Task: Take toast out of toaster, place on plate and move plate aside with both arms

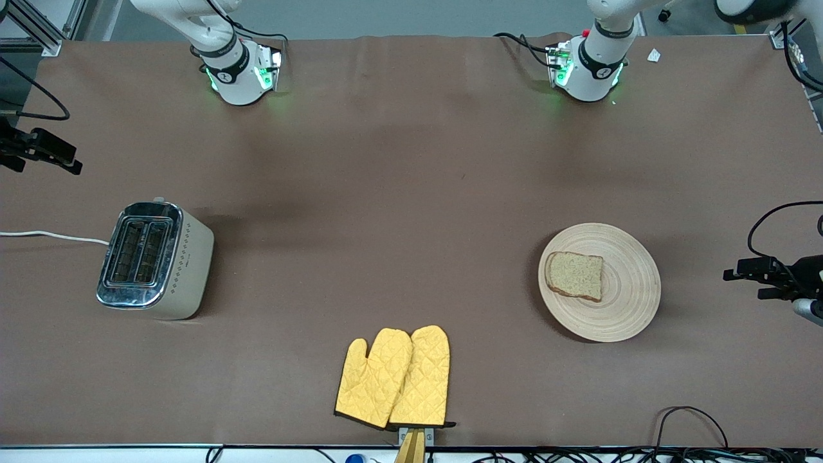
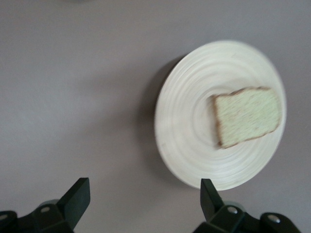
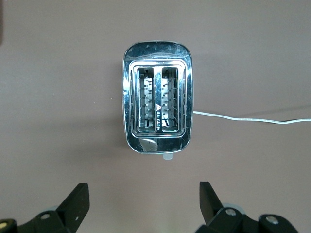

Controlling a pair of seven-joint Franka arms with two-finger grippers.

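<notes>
While the right gripper hangs over the table near the toaster, fingers spread wide and holding nothing, the toaster stands at the right arm's end of the table with both slots empty. Two yellow oven mitts lie at the table's six o'clock edge. Toward the left arm's end, the plate carries the toast at about its nine o'clock side. The left gripper hangs just off the plate's three o'clock edge, fingers spread.
</notes>
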